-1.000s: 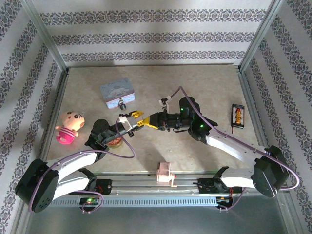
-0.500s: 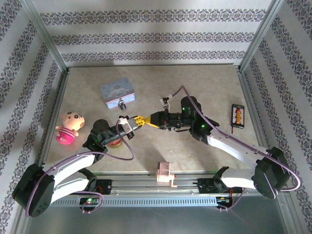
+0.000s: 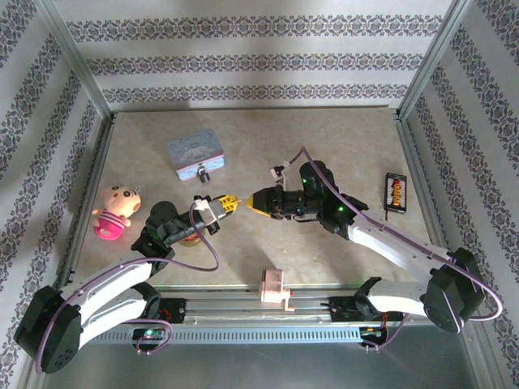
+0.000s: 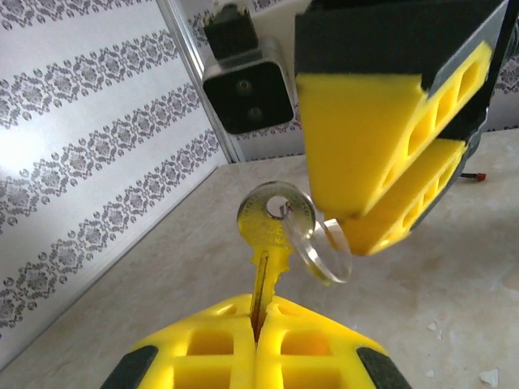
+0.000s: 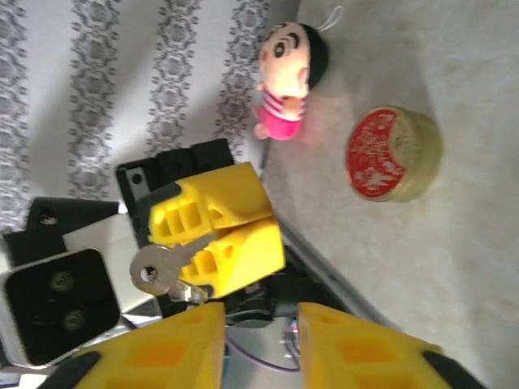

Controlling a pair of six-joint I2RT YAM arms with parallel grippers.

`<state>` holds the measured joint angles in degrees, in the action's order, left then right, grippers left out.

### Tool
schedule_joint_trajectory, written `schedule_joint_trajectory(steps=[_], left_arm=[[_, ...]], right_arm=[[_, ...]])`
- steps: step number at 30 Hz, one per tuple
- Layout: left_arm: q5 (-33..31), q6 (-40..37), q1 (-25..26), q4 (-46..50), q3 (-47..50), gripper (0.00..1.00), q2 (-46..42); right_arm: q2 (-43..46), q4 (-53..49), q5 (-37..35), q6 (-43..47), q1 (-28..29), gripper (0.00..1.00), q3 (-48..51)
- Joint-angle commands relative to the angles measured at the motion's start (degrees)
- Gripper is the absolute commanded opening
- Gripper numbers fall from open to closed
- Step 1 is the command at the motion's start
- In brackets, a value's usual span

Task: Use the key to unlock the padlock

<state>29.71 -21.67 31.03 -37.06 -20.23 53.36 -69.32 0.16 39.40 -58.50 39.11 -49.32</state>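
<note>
The key [image 4: 274,217] is brass-coloured, and a clear ring [image 4: 323,250] hangs through its head. My left gripper [image 4: 261,314] is shut on its blade, with the head sticking out above the fingertips. In the right wrist view the key [image 5: 156,267] pokes out of the left fingers [image 5: 219,227]. My right gripper [image 5: 255,324] stands open just in front of the key head, holding nothing. From above, the left gripper [image 3: 225,203] and the right gripper [image 3: 251,203] face each other tip to tip at mid-table. The padlock [image 3: 204,173] lies against the pale blue tin [image 3: 195,151].
A doll [image 3: 116,212] stands at the left, and a round red-lidded tin [image 5: 391,154] sits beside the left arm. A pink block [image 3: 276,288] rests on the front rail. A small black device [image 3: 395,193] lies at the right.
The left gripper has shut on the key's blade. The right gripper, shut on the key a second ago, has opened and drawn back slightly to the right.
</note>
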Motion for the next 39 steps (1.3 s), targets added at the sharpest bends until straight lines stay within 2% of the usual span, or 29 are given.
schedule_joint_trajectory(steps=[1,5,9,13,21,30,39], left_arm=[[-0.3,-1.8,0.5,3.6,-1.0,0.0,-1.1],[-0.3,-3.2,0.5,7.3,-1.7,0.0,-1.7],[-0.3,-5.0,0.5,10.7,-2.4,0.0,-2.4],[-0.1,-6.4,0.5,13.5,-3.5,0.0,-3.0],[-0.1,-8.5,0.5,17.7,-5.3,0.0,-3.1],[-0.8,-8.9,0.5,17.4,-4.8,0.0,-3.1],[-0.3,-8.7,0.5,16.9,-4.6,0.0,-3.1]], right_arm=[[2.8,-10.2,-5.1,8.9,-0.3,0.35,-4.7],[3.7,-21.2,-13.1,18.9,1.8,0.41,-10.3],[1.3,-33.0,-23.1,26.1,5.2,0.42,-17.4],[-2.3,-37.9,-28.0,29.3,8.4,0.41,-21.8],[-7.7,-39.7,-29.8,32.6,12.2,0.38,-27.0],[-8.9,-39.7,-29.6,33.5,12.4,0.38,-29.4],[-12.7,-39.1,-26.1,34.1,12.4,0.35,-32.8]])
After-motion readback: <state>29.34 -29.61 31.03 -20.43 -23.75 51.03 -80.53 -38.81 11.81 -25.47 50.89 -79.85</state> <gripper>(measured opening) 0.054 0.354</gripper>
